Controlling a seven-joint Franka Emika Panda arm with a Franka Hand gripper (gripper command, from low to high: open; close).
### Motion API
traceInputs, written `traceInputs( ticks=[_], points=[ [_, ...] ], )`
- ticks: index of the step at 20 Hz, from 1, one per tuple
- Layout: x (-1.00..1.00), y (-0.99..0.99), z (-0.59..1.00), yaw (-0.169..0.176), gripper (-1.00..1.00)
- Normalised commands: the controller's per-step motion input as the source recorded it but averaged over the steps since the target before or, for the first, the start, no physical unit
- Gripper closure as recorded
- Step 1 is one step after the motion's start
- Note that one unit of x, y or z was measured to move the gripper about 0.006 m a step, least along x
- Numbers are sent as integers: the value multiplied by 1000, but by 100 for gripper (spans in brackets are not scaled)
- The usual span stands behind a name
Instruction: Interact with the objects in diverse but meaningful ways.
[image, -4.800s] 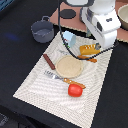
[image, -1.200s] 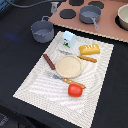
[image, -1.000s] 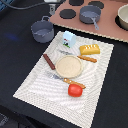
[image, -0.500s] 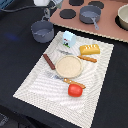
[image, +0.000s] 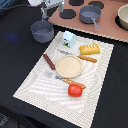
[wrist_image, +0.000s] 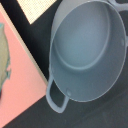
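Looks like the grey pot (image: 42, 30) is the target right now, sitting on the dark tabletop (image: 17, 57) off the striped mat (image: 37, 85), toward the exterior view's upper left, with the end effector (image: 50, 8) hanging just above and behind it. Can't tell how far open the jaws are, blurry in the exterior view and not showing at all in the wrist view, and nothing seems to be held. Wrist view looks straight down into the pot (wrist_image: 89, 49): empty inside, one loop handle (wrist_image: 56, 96) clearly showing at the rim. Best bet for a clean grab: go for the rim wall or that handle, not the hollow middle, line the jaws across the thin wall, come straight down, close gently since a light toy pot probably skids on the cloth-free surface. Worth keeping clear of the pink board (wrist_image: 15, 75) edge just beside the pot. Bread loaf (image: 89, 49), carton (image: 67, 39), tomato (image: 75, 90) and sausage stick (image: 49, 62) all sit on the mat, well apart from the pot.
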Motion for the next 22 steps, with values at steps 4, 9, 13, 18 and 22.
traceInputs(
  ticks=[4, 9, 13, 18, 22],
  points=[
    [-39, 240, -398, -58, -100],
    [-194, 29, -438, -53, -100],
    [-367, -38, -333, -116, -100],
    [-301, -34, -373, -120, -100],
    [-291, 0, -404, -100, -100]
  ],
)
